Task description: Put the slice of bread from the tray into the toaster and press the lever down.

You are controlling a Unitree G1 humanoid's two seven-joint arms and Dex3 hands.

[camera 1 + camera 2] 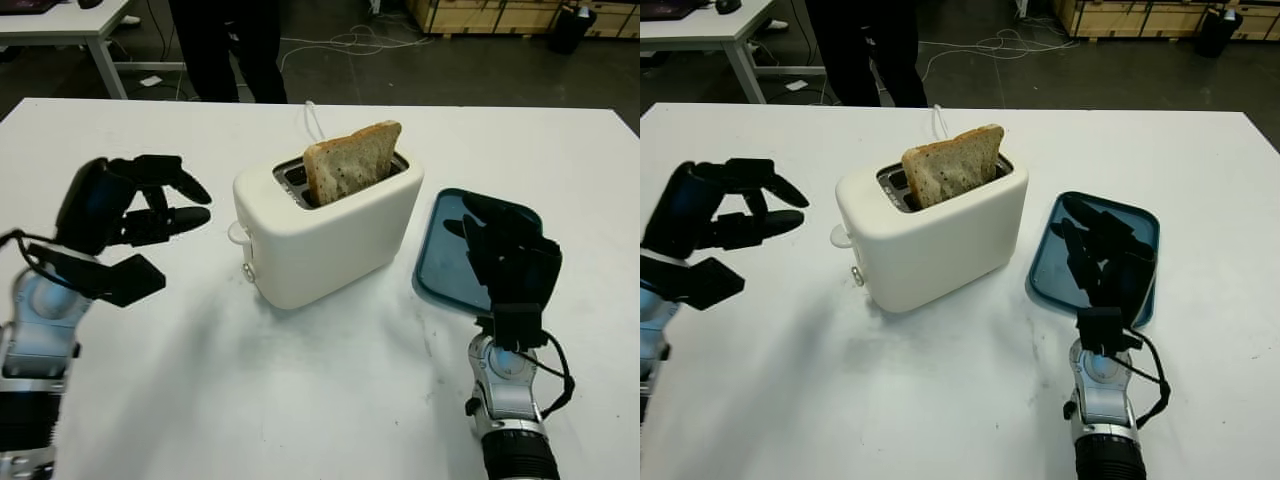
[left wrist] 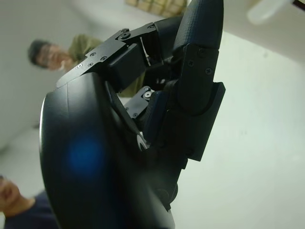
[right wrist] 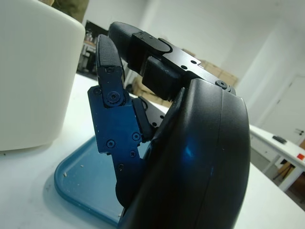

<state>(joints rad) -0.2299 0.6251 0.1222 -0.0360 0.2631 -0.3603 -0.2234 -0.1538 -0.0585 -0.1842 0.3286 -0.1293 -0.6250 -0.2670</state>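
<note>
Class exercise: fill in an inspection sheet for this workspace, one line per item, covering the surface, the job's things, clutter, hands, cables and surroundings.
Surface: white table, a few small marks.
Job's things: bread slice stands tilted in the slot of the white toaster, sticking out well above it; blue tray beside it holds no bread.
Clutter: nothing seen.
Hands: left hand nearly closed, raised beside the toaster; right hand open over the tray.
Cables: white cord behind the toaster; cables on the floor.
Surroundings: a person's legs, another table, crates.
</note>
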